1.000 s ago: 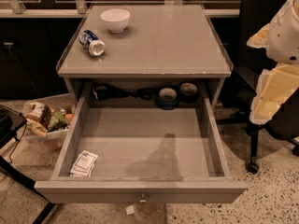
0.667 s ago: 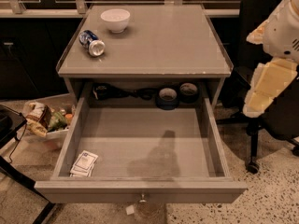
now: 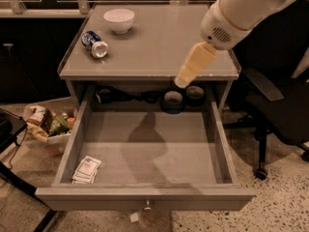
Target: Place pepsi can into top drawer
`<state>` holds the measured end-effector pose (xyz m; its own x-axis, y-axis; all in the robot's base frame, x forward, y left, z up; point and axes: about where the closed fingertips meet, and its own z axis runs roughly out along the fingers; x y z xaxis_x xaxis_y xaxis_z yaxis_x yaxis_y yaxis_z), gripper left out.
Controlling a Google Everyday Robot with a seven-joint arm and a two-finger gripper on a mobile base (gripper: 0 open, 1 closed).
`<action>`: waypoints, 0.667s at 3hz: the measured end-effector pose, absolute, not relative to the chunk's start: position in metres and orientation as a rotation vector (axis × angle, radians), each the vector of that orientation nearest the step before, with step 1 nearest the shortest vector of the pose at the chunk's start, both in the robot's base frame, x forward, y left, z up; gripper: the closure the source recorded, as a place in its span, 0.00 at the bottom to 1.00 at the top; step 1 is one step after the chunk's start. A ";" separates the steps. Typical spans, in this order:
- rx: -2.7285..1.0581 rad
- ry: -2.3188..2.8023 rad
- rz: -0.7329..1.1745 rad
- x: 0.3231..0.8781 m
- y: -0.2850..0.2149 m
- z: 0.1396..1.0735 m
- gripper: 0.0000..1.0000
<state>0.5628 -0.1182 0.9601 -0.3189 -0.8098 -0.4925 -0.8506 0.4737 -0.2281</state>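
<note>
The pepsi can (image 3: 94,44), dark blue with silver ends, lies on its side on the grey table top (image 3: 164,47) at the back left, just in front of a white bowl (image 3: 119,19). The top drawer (image 3: 96,198) is pulled wide open below the table top, with a small metal knob (image 3: 147,206) at the centre of its front panel. My arm reaches in from the upper right. My gripper (image 3: 182,81) hangs over the table's front edge, right of centre, above the back of the drawer. It is far to the right of the can and holds nothing I can see.
A small stack of paper packets (image 3: 87,169) lies in the drawer's front left corner. Two tape rolls (image 3: 173,100) and cables (image 3: 118,96) sit inside the back of the drawer. An office chair (image 3: 277,115) stands at the right, and a bin of wrappers (image 3: 48,123) at the left.
My arm has swung in from the right edge of the view to over the table's front right part. The can, bowl and drawer have not moved.
</note>
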 end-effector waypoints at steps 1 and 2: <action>-1.282 2.151 0.095 0.578 -0.114 0.968 0.00; -1.282 2.151 0.095 0.578 -0.114 0.968 0.00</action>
